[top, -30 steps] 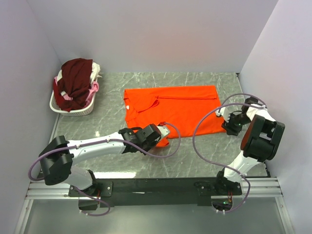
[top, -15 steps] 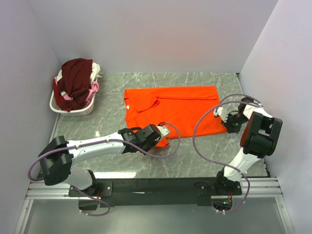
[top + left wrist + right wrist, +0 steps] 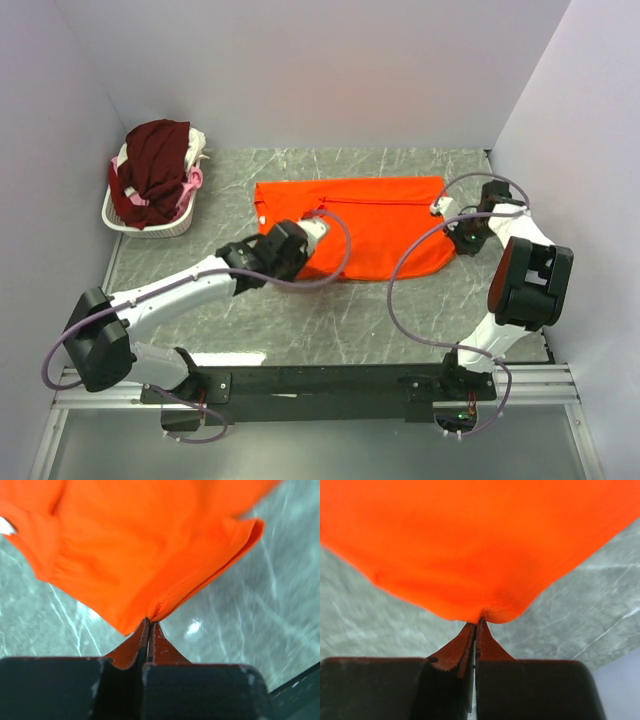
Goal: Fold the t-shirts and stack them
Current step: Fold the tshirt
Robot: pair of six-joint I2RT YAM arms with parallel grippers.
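Observation:
The bright orange t-shirt lies spread across the middle of the marble table. My left gripper is shut on the shirt's near-left edge, the cloth pinched at its fingertips and lifted off the table. My right gripper is shut on the near-right corner, where orange cloth hangs from its tips. More t-shirts, dark maroon, pink and white, are heaped in the basket at the far left.
The white wire basket stands at the far left by the side wall. Purple cables loop from both arms over the near part of the table. White walls close in the back and both sides.
The right gripper has closed on the shirt's near-right corner. Both grippers have moved away from the near edge, carrying the shirt's near hem up and over toward the back.

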